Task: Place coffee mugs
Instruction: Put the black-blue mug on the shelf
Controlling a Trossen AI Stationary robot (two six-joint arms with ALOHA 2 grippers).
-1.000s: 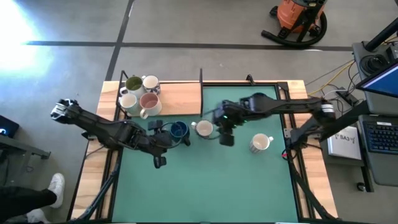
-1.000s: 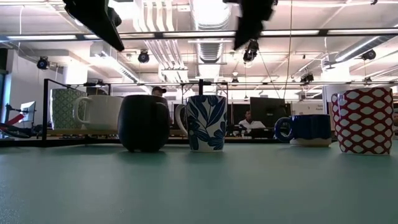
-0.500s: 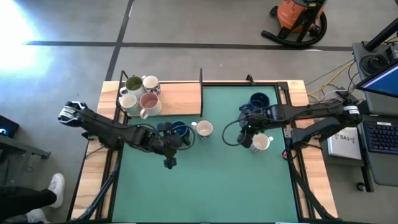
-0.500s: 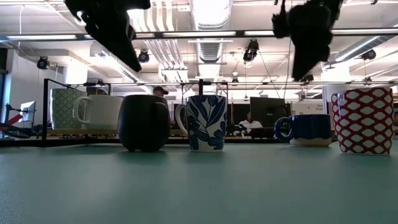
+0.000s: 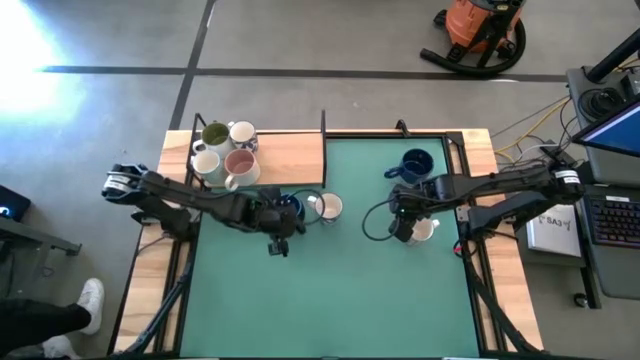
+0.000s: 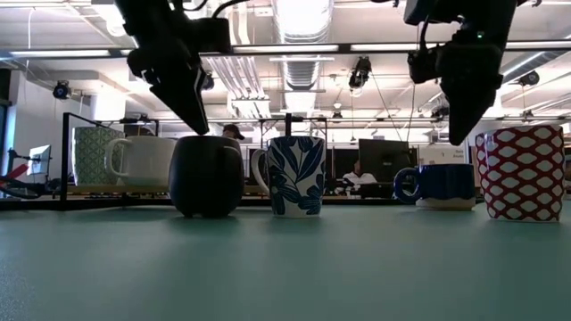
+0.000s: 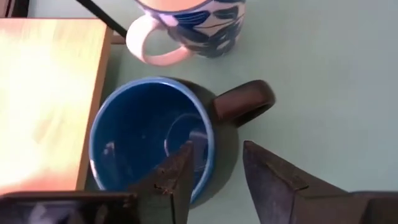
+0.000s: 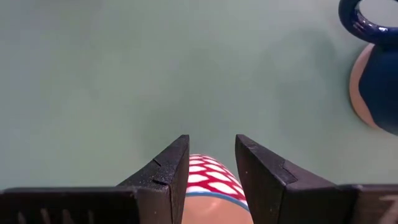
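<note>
1. Risk at the left gripper (image 7: 214,171): it is hovering with jaws parted astride the rim of the dark blue-lined mug (image 7: 152,137), one finger inside the bowl and one outside beside the handle; nothing is being gripped. Closing off-centre could be tipping the mug or nudging it into the leaf-patterned mug (image 7: 189,25) standing just beside it near the top of the frame.
2. Risk at the right gripper (image 8: 208,165): it is hanging released above the red-and-white lattice mug (image 8: 208,180) at the bottom centre of the frame. Descending askew could be clipping the rim and toppling it.
3. Placement: four mugs are sitting on the wooden board (image 5: 290,155) at upper left of the high view; the navy mug (image 5: 415,162) is standing apart on the green mat (image 5: 330,290).
</note>
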